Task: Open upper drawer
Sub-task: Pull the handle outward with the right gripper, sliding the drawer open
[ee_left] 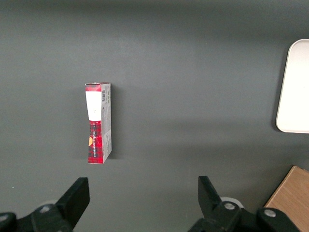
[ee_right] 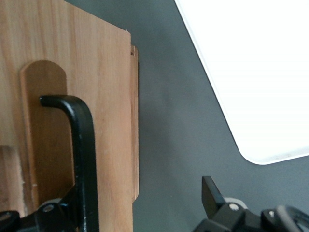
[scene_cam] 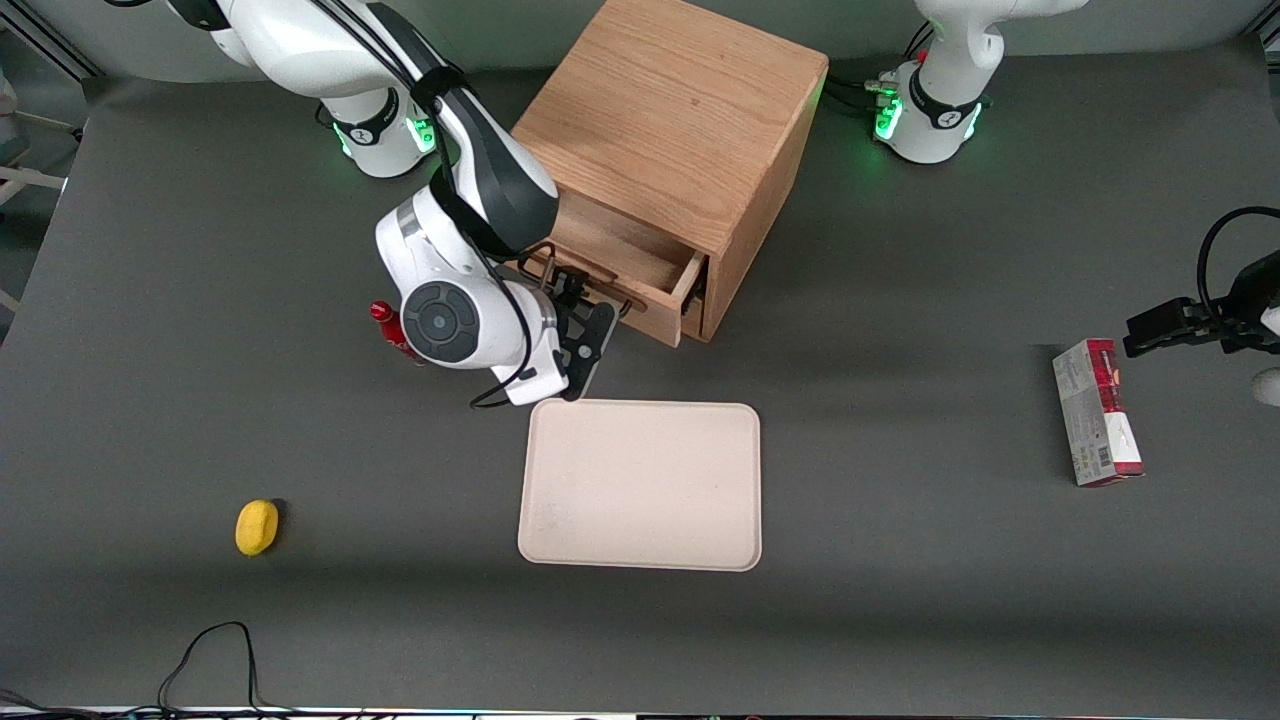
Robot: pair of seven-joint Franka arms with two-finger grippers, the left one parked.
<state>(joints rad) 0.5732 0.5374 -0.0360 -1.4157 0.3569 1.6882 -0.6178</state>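
Observation:
The oak cabinet stands at the back middle of the table. Its upper drawer is pulled partway out, and the bare wooden floor inside shows from above. My right gripper is in front of the drawer front, between it and the tray. In the right wrist view the light wood drawer front fills one side, with the black wire handle running across it. My gripper is open. One fingertip stands over the grey table, and the other is mostly hidden by the handle.
A cream tray lies just nearer the camera than the gripper. A red bottle is partly hidden by the arm. A yellow lemon lies toward the working arm's end. A red and grey box lies toward the parked arm's end.

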